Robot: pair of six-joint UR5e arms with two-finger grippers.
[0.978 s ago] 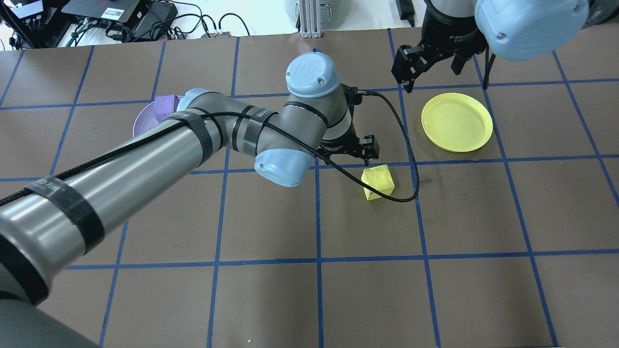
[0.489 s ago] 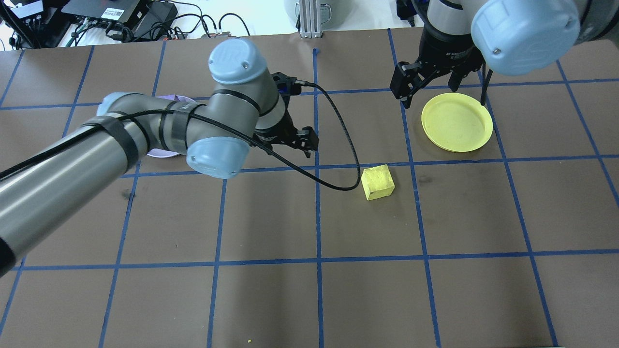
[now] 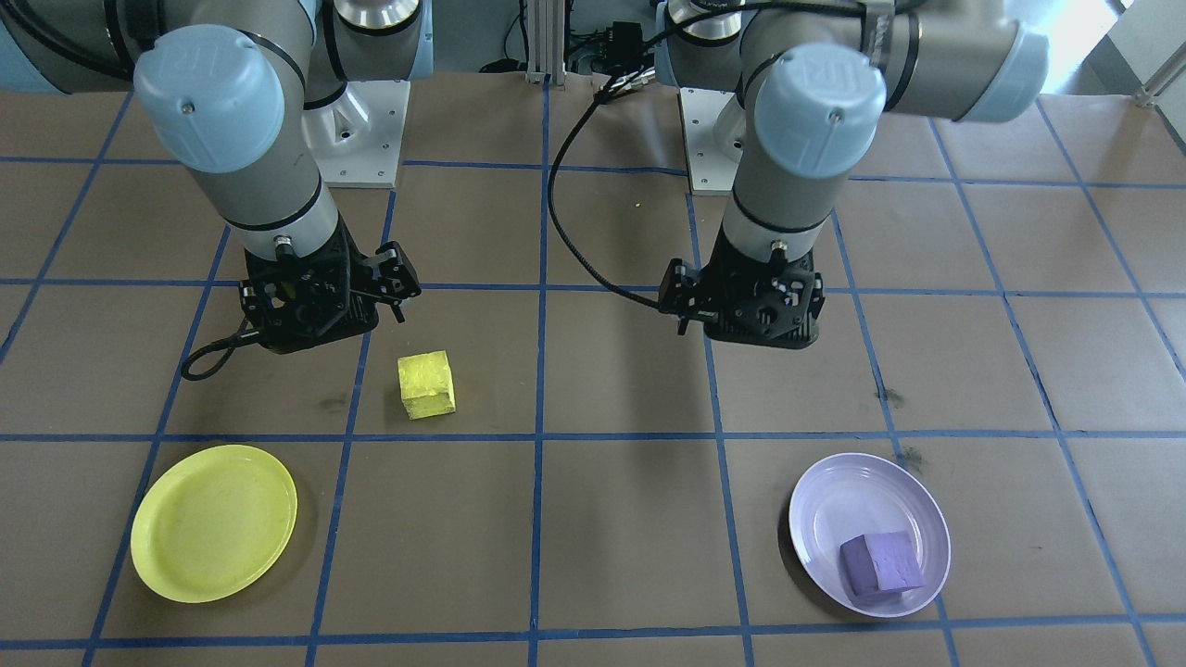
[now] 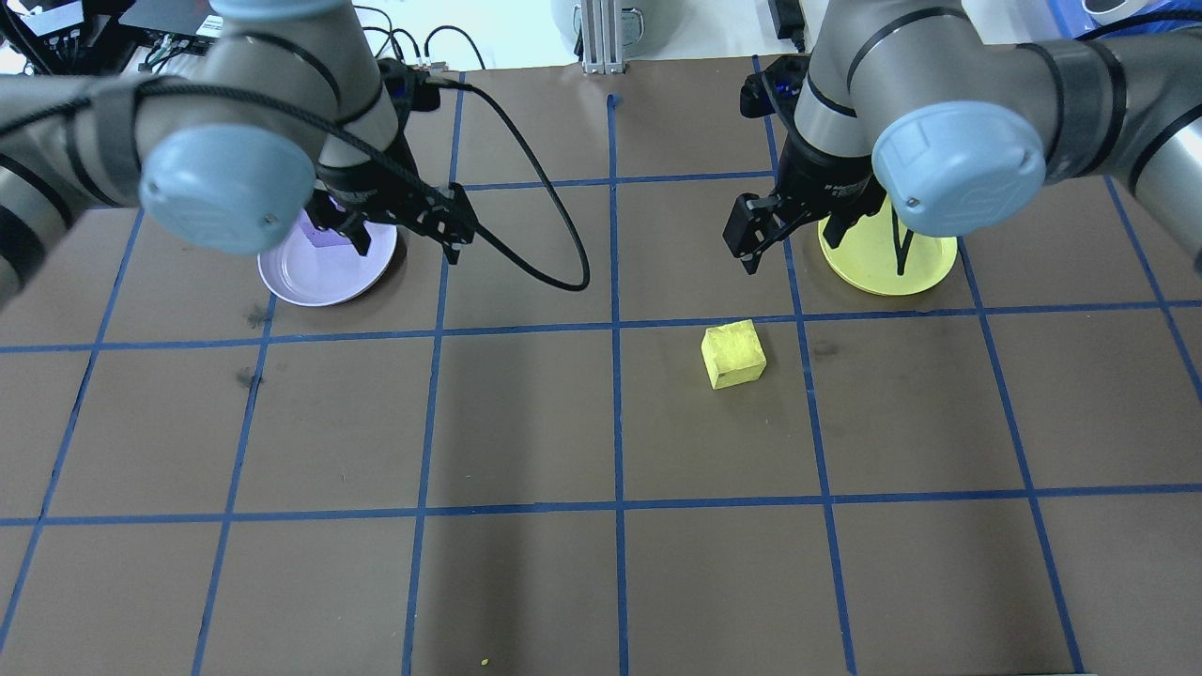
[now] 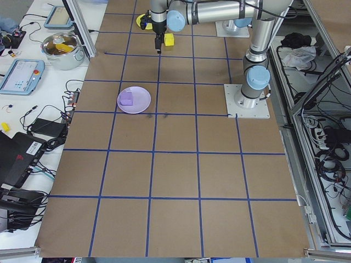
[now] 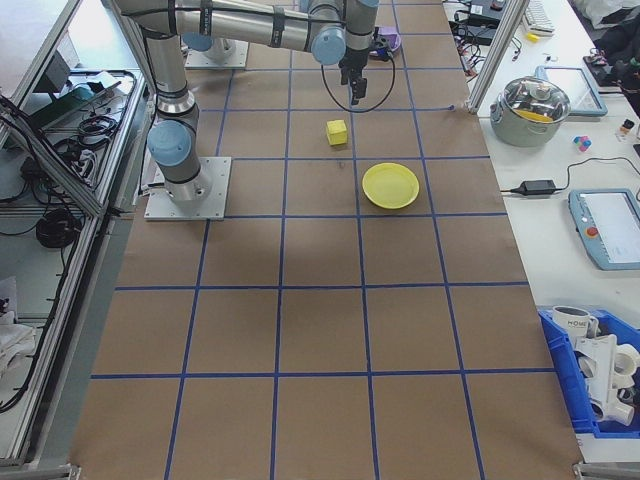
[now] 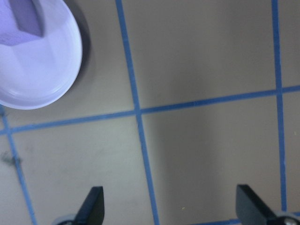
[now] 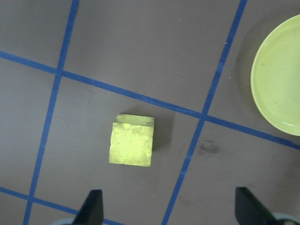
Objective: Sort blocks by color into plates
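While the small purple foam cube (image 3: pixel 881 561) already lay inside the pale lavender round plastic plate (image 3: pixel 825 500), the small bright yellow foam cube (image 3: pixel 427 384) sat alone on the brown paper-covered table (image 3: pixel 611 537), near the bright yellow round plastic plate (image 3: pixel 214 522) but well apart from its rim. That, by my judgement, left half the sorting undone. The left gripper (image 3: pixel 741 310) hung above the table beside the lavender plate, its fingers spread and holding nothing, probably because its share was finished. The right gripper (image 3: pixel 320 298) hovered between the yellow plate and the yellow cube, fingers likewise spread wide and empty. In the right wrist view the yellow cube lay ahead of the fingertips (image 8: pixel 93 206), nearer one of them, untouched, so a descent onto it seemed the likely next step.
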